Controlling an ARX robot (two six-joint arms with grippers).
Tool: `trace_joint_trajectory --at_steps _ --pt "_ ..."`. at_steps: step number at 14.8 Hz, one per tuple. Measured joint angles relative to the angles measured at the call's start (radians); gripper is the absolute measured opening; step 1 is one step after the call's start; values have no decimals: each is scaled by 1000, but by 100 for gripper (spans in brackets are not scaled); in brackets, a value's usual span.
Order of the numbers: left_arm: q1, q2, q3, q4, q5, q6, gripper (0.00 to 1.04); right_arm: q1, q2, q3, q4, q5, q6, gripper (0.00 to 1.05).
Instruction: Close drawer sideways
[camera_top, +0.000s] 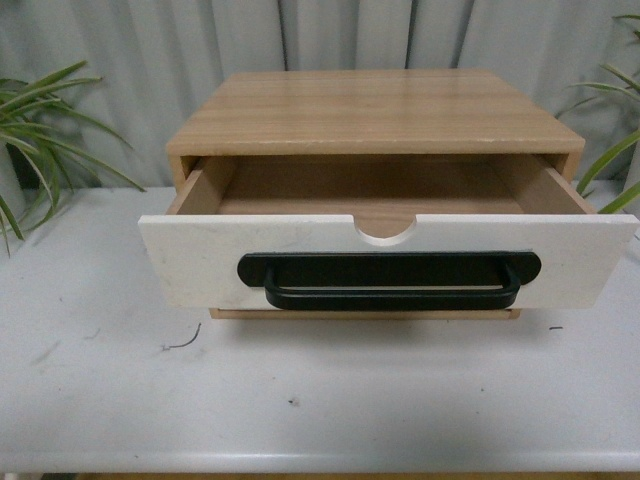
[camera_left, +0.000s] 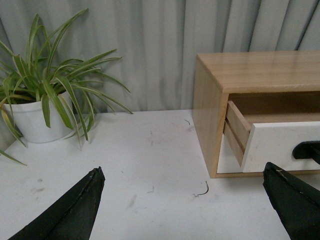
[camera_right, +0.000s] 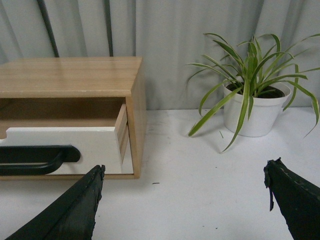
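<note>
The drawer (camera_top: 200, 260) stands pulled out of a light wood cabinet (camera_top: 370, 110) on the white table. Its white front panel carries a long black bar handle (camera_top: 390, 280) and a semicircular notch (camera_top: 385, 230) in the top edge. The inside looks empty. Neither arm shows in the front view. My left gripper (camera_left: 185, 200) is open over bare table, to the left of the cabinet (camera_left: 210, 110), the drawer (camera_left: 280, 145) showing beside one finger. My right gripper (camera_right: 185, 200) is open over the table to the right of the cabinet (camera_right: 135, 105), with the drawer front (camera_right: 90, 142) beside its finger.
A potted spider plant (camera_left: 35, 115) in a white pot stands to the left of the cabinet. Another such plant (camera_right: 250, 110) stands to its right. Grey curtains hang behind. The table's front edge (camera_top: 320, 465) runs close to the camera. A small dark curl of debris (camera_top: 183, 343) lies on the table.
</note>
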Motion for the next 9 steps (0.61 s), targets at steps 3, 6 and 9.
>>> trace_joint_trajectory --at_steps 3,6,9 --pt "0 0 0 0 0 0 98 0 0 0 0 0 0 98" --pt "0 0 0 0 0 0 98 0 0 0 0 0 0 98" --pt "0 0 0 0 0 0 98 0 0 0 0 0 0 98"
